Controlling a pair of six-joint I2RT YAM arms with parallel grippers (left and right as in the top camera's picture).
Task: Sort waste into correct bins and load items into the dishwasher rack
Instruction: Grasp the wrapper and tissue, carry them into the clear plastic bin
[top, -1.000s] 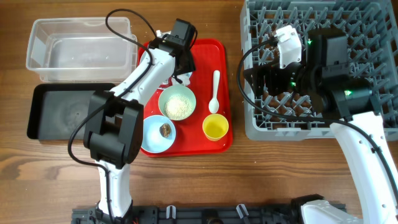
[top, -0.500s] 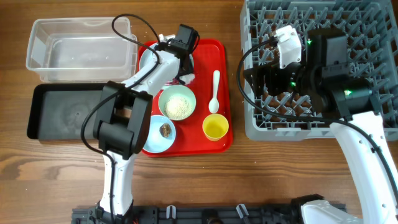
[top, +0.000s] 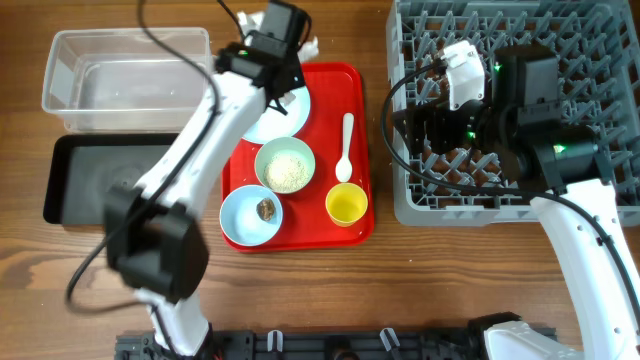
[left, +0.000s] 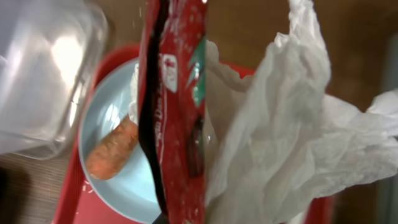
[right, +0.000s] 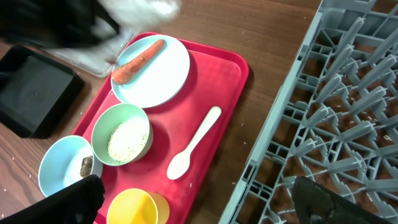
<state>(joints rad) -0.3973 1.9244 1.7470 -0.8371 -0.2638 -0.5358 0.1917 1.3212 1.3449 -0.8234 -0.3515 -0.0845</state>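
Lifting wrapper (left: 177, 112) and tissue (left: 292, 143) off plate (left: 115, 106); carrot (left: 112, 152) stays.

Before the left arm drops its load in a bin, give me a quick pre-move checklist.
1. Load held: ok. The wrapper and tissue hang from the left gripper, above the plate.
2. Left gripper over a bin: not ok. It hovers at the red tray's far edge, with the clear tub off to one side.
3. Tub free to receive: ok, it looks empty.
4. Carrot clear of the load: ok, it lies alone on the plate.
5. Right gripper out of the way: ok, it is open at the rack.
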